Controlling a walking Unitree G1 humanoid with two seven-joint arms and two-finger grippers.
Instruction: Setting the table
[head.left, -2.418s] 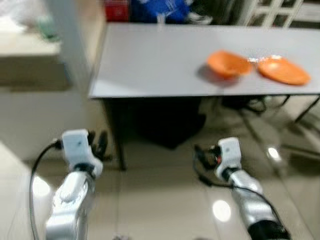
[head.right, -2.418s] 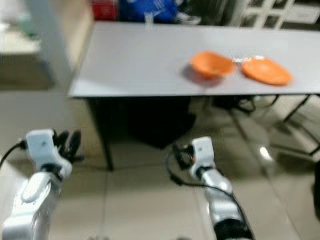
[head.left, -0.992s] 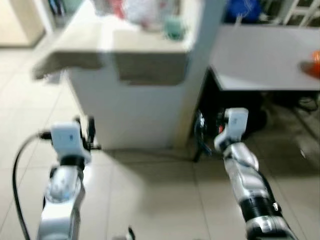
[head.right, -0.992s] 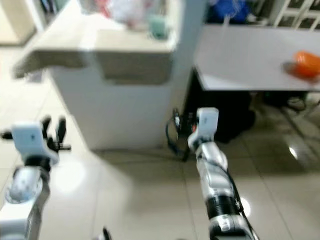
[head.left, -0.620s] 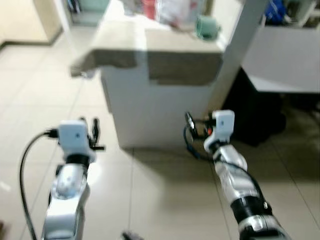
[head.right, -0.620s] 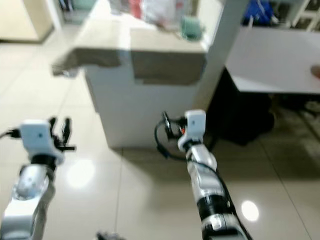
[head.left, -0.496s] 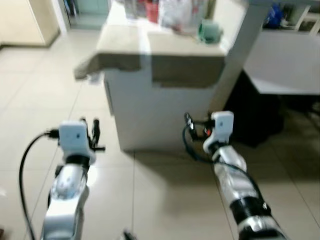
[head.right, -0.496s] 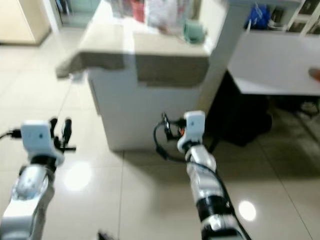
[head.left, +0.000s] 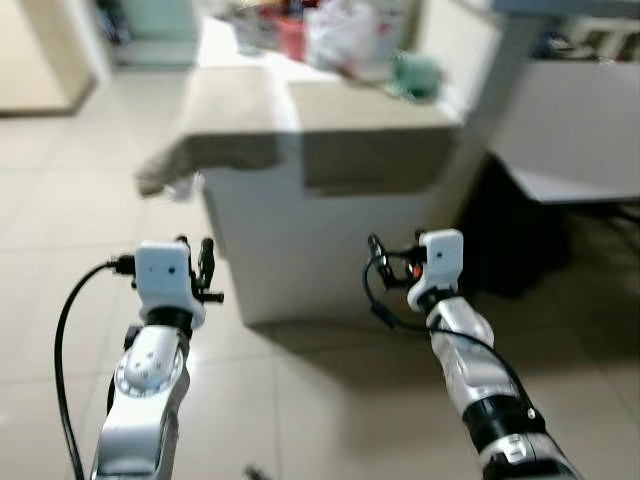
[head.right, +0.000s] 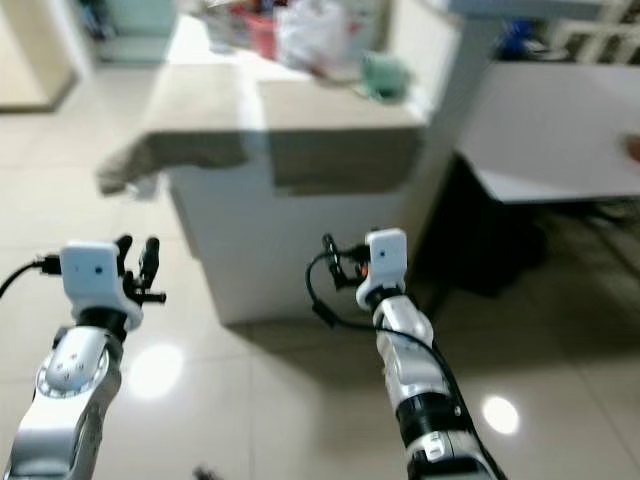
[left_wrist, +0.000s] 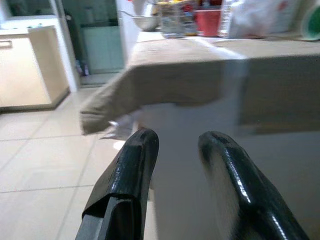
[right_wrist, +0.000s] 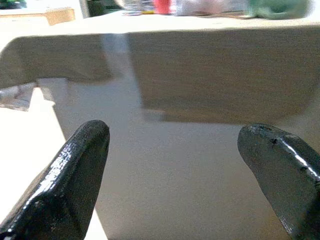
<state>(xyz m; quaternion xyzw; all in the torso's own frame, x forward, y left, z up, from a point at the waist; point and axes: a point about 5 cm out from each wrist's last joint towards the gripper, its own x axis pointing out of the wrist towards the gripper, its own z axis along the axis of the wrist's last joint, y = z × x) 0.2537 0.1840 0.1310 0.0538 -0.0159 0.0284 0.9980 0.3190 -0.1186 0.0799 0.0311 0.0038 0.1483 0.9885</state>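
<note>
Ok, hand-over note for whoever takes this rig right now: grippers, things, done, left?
Left gripper: open, empty, raised toward the counter.
Right gripper: open wide, empty, facing the counter's front.
Things: a green cup, white bag and red container sit on the counter, blurred; grey table to the right.
Done: nothing in hand.
Left: probably fetch tableware from the counter and carry it to the table.

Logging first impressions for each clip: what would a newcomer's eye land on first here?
The white counter draped with a beige cloth stands straight ahead, with a green cup and a white bag on top. Both silver arms reach toward it, the left gripper and the right gripper both open and empty. The grey table is off to the right.
</note>
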